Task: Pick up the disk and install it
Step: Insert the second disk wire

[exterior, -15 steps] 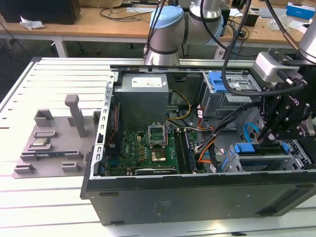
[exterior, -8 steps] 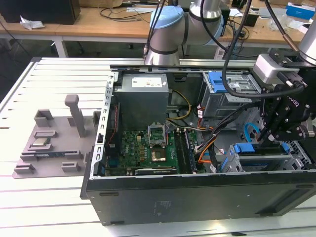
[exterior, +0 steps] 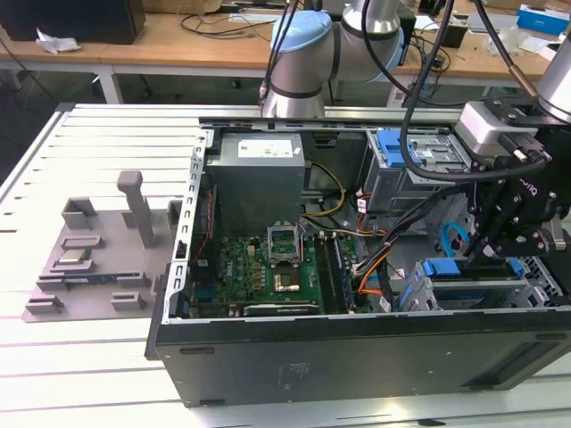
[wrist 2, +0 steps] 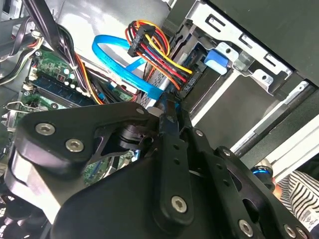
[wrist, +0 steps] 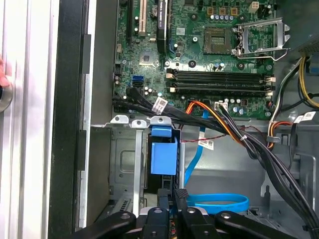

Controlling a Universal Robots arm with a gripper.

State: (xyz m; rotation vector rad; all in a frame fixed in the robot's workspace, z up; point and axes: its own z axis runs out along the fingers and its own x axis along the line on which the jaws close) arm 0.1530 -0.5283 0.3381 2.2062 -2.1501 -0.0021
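**Disk in cage slot, install step in hand**

Status: the disk (wrist: 163,157) sits edge-on in the drive cage (wrist: 124,164), at the case corner on the exterior view's right; only its blue carrier faces me. I judge pick-up done and seating under way, and cannot confirm it is fully home.

Pincer (wrist: 172,193): tips slightly apart, most likely with something held btwn them, just behind the carrier's end. I can't tell whether they touch it.

Next-move reqs, my judgement: a straight line along the slot, no tilt, light force.

Obstructions: the blue data cable (wrist: 219,203) loops right beside the tips, and the red/yellow power lead (wrist 2: 157,47) hangs near the cage mouth. Both are snag risks. The motherboard (wrist: 199,55) is adjacent. A striped sleeve (wrist 2: 299,191) is close to the case.
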